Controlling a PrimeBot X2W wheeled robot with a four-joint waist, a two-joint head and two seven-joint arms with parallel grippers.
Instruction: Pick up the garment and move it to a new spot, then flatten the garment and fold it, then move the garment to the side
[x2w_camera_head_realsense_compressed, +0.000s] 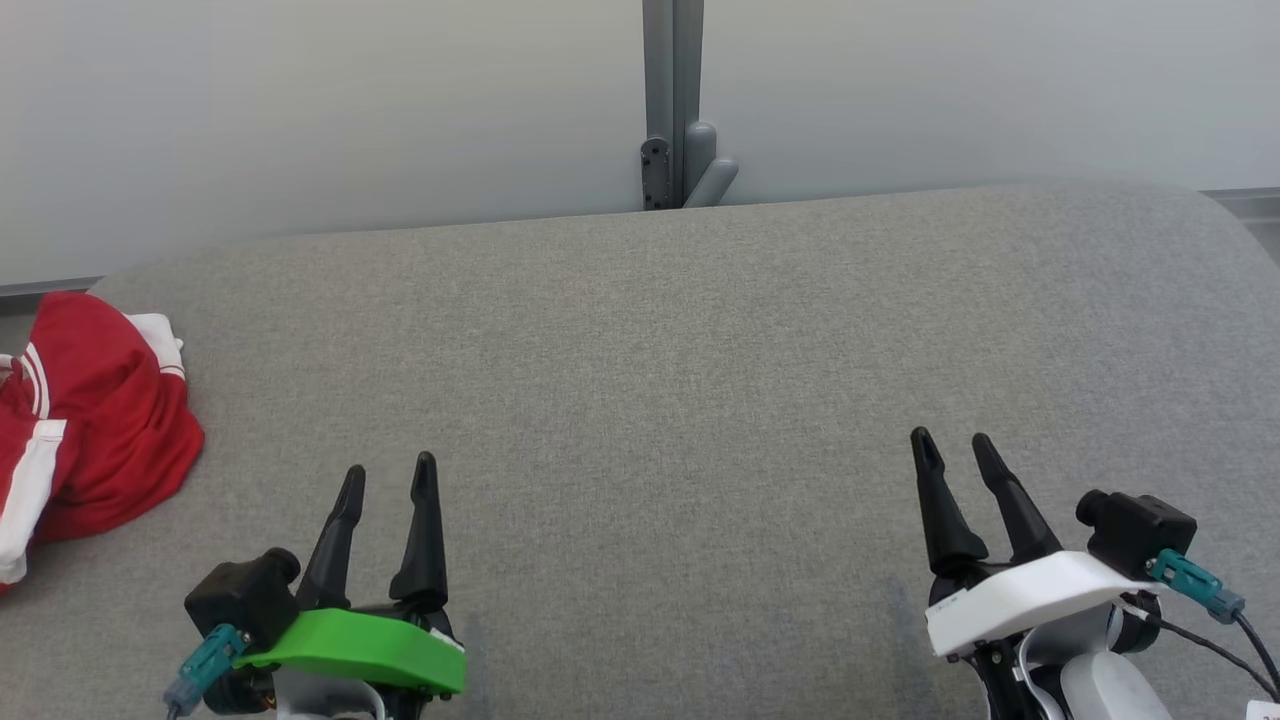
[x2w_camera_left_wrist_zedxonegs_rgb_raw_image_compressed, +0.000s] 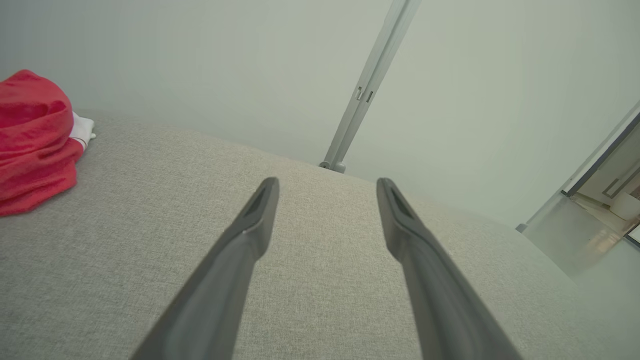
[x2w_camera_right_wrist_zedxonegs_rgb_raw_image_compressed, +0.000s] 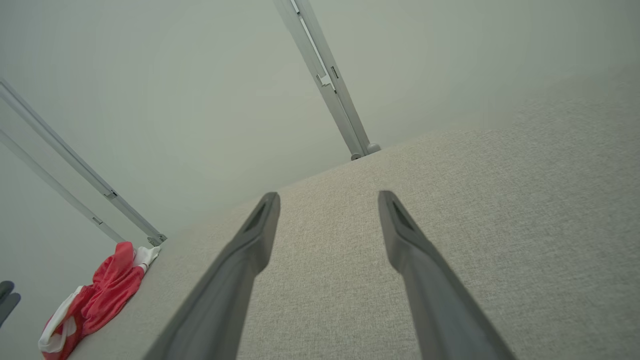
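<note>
The garment (x2w_camera_head_realsense_compressed: 95, 420) is red with white stripes and trim. It lies crumpled in a heap at the left end of the grey cloth-covered tabletop (x2w_camera_head_realsense_compressed: 650, 350), close to its rounded far-left corner. Part of it runs past the left edge of the head view, and a bit of white cloth sticks out on the heap's far side.

The left gripper (x2w_camera_head_realsense_compressed: 389, 465) sits at the near edge of the tabletop on a green mount (x2w_camera_head_realsense_compressed: 370, 645). Its two dark fingers (x2w_camera_head_realsense_compressed: 422, 530) are spread, with nothing between them. It is the nearer of the two to the garment but well apart from it, with bare grey cloth between. In the left wrist view the left gripper (x2w_camera_left_wrist_zedxonegs_rgb_raw_image_compressed: 327, 182) is released over the tabletop. The garment (x2w_camera_left_wrist_zedxonegs_rgb_raw_image_compressed: 32, 145) bulks at that view's left edge, off to the side of the fingers rather than ahead of them.

The right gripper (x2w_camera_head_realsense_compressed: 951, 438) sits at the near right on a white mount (x2w_camera_head_realsense_compressed: 1030, 590), also released and holding nothing. In the right wrist view the right gripper (x2w_camera_right_wrist_zedxonegs_rgb_raw_image_compressed: 328, 195) is parted over bare cloth. The garment (x2w_camera_right_wrist_zedxonegs_rgb_raw_image_compressed: 100, 300) shows small at the lower left, at the tabletop's other end. Whether either gripper touches the tabletop I cannot tell.

Behind the tabletop stands a pale wall (x2w_camera_head_realsense_compressed: 300, 100). A grey post (x2w_camera_head_realsense_compressed: 672, 100) rises just past the far edge, near the middle.
</note>
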